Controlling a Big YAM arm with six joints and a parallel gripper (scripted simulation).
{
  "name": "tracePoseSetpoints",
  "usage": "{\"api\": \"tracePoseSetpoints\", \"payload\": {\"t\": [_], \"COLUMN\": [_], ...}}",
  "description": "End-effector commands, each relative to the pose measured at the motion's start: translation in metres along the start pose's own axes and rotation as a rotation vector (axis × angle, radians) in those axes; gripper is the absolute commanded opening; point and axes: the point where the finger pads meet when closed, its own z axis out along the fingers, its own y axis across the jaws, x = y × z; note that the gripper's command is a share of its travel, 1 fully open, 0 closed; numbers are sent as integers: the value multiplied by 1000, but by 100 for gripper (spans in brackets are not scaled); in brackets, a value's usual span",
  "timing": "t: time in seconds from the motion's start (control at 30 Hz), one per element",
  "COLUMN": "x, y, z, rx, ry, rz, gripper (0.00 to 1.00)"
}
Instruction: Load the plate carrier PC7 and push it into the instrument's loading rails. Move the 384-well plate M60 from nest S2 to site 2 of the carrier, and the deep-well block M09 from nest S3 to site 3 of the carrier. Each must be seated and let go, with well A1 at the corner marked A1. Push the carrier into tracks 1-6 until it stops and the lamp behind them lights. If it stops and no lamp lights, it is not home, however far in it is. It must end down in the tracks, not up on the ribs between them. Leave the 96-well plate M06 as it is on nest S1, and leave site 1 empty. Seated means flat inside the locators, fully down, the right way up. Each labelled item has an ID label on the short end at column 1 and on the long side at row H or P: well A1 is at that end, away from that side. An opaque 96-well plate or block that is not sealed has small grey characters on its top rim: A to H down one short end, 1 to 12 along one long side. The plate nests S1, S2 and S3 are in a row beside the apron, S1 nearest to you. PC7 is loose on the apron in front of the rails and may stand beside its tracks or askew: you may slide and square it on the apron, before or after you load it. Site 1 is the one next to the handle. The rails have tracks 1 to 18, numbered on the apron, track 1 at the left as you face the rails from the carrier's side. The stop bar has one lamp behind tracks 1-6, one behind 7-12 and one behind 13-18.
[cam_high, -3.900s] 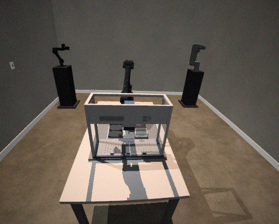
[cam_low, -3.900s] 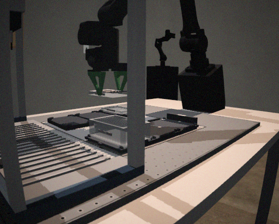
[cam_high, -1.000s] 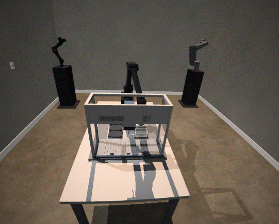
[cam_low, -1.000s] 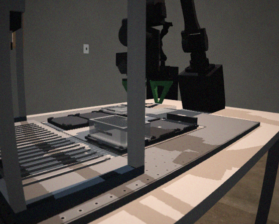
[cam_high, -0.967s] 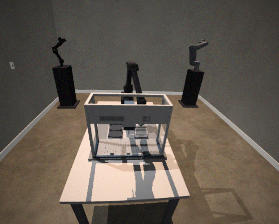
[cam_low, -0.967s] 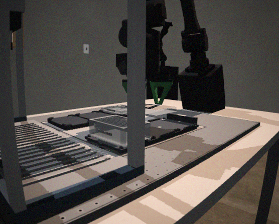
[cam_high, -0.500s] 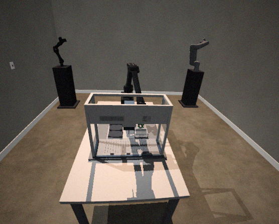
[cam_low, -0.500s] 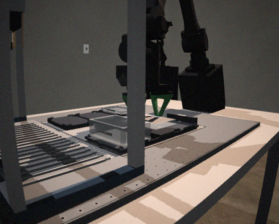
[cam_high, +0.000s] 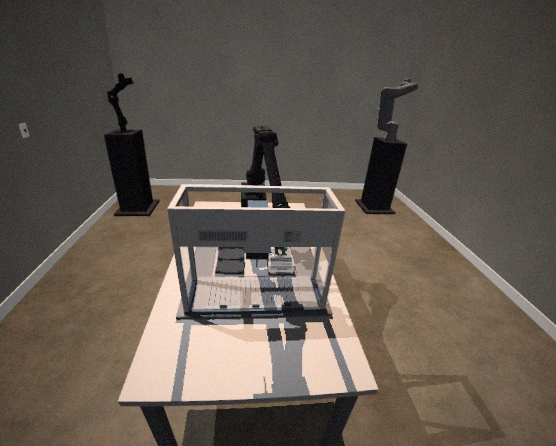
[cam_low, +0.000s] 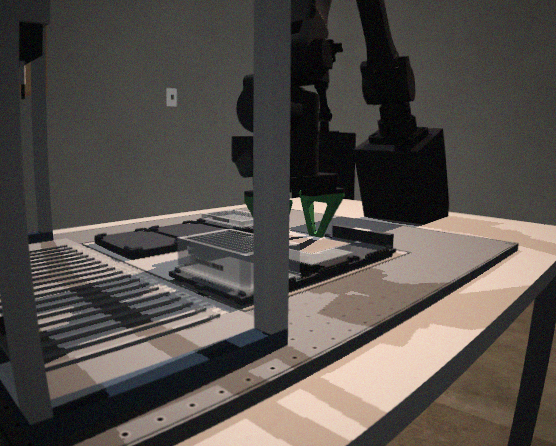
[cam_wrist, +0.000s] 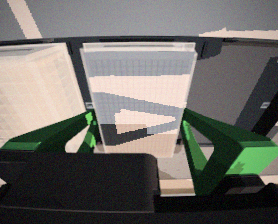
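From the top view, the tabletop (cam_high: 235, 360) carried a grey instrument frame (cam_high: 255, 224) with the dark arm (cam_high: 267, 165) reaching down into it from the far side. Under the frame's front panel the gripper (cam_high: 281, 250) showed as a small patch of green, directly above a pale block (cam_high: 281, 264) that sat on the right of the deck. Two dark nests (cam_high: 230, 260) lay to the left of that block. The rails (cam_high: 250, 292) ran across the deck nearer the camera. Two other arms on black pedestals (cam_high: 129, 170) stood by the wall.

In the exterior view, the green fingers (cam_low: 316, 215) came down to the carrier PC7 (cam_low: 350, 257), though a frame post (cam_low: 271, 165) hid one of them. The deep-well block M09 (cam_low: 220, 257) stood at the carrier's near end, with the gridded top facing up. The finger tips reached the level of a thin pale plate, the 384-well plate M60 (cam_low: 320, 248), on the next site. Whether that plate was fully down inside the locators could not be told from here.

At the wrist, the gripper (cam_wrist: 137, 130) was closed on the plate M60 (cam_wrist: 140, 75), a green finger against each long side. The plate's fine well grid ran away from the camera. Just beside it on the left, a taller pale block filled the edge of the view.
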Motion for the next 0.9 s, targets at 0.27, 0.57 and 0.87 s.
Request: {"api": "tracePoseSetpoints", "payload": {"t": [0.27, 0.57, 0.87], "x": [3, -5, -2], "y": [17, 3, 17], "z": [-10, 6, 2], "rx": [-34, -2, -28], "ry": [9, -1, 6], "rz": [2, 0, 1], "gripper": [0, 0, 0]}}
